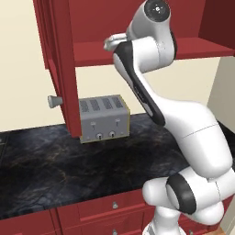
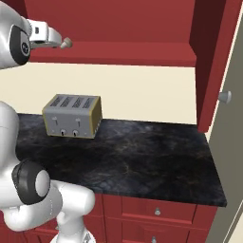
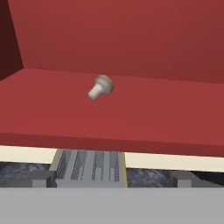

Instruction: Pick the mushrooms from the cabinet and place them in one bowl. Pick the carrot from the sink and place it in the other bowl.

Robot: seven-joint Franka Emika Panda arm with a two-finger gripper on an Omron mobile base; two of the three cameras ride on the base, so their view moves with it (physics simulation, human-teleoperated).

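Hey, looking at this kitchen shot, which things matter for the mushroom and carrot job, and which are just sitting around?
Part of the job:
- mushroom lying on the shelf
- cabinet, door swung open
- end effector, open, raised at the shelf's edge, short of the mushroom

Just lying about:
- toaster on the counter
- black marble counter
- red drawers below

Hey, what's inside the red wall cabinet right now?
One mushroom lies on its side on the cabinet shelf, ahead of the open gripper. In the left base view the arm covers the middle of the shelf, so anything behind it there cannot be seen.
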